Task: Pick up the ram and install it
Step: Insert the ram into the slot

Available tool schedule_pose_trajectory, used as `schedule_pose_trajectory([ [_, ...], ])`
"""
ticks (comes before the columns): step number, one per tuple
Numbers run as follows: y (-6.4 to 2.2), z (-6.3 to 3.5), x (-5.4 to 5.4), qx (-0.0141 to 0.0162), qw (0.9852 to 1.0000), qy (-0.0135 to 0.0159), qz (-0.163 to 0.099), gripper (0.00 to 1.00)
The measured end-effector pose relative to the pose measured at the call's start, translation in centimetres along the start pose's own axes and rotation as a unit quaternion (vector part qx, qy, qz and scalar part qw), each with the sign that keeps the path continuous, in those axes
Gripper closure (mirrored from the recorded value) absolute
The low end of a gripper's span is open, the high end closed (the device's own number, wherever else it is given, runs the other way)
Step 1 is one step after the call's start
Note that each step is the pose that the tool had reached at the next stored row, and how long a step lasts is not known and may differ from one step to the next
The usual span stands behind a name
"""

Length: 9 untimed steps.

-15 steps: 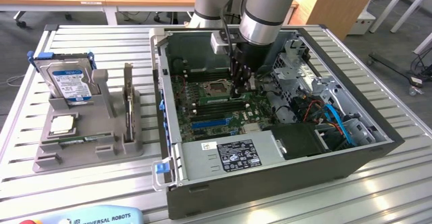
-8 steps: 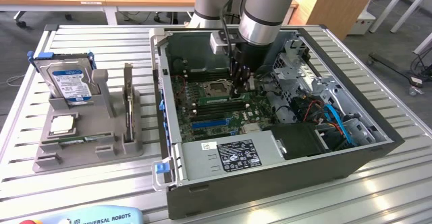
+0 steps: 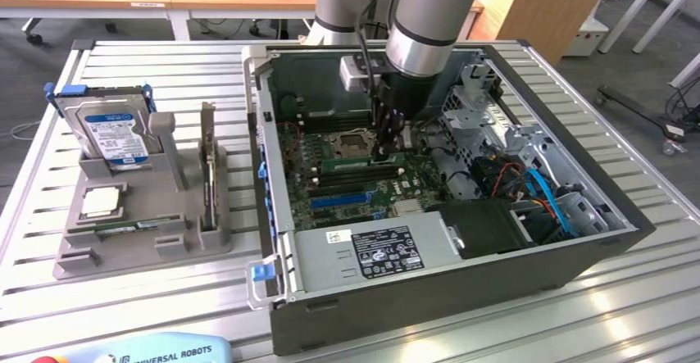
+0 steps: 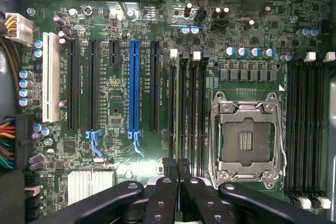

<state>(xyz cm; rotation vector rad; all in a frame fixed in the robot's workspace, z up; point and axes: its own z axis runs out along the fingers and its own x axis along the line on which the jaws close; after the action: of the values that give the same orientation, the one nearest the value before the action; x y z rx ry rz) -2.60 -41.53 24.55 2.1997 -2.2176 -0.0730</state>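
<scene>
On motherboard [image 4: 115, 93], ram [image 3: 383, 161] sits right beneath closed gripper [image 3: 389, 148]

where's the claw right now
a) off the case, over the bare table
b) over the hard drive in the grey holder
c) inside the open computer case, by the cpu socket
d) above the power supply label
c: the claw reaches down into the open computer case, its tips over the memory slots right beside the cpu socket.

Hard drive [image 3: 110, 129] upright in holder [image 3: 137, 252], beside computer case [image 3: 438, 306].
</scene>
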Motion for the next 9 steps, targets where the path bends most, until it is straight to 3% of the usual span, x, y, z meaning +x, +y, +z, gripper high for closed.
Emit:
schedule_pose_trajectory([
  [9,0.00,0.18,0.08,0.0000,1.0000,-0.0001,0.000,0.88],
])
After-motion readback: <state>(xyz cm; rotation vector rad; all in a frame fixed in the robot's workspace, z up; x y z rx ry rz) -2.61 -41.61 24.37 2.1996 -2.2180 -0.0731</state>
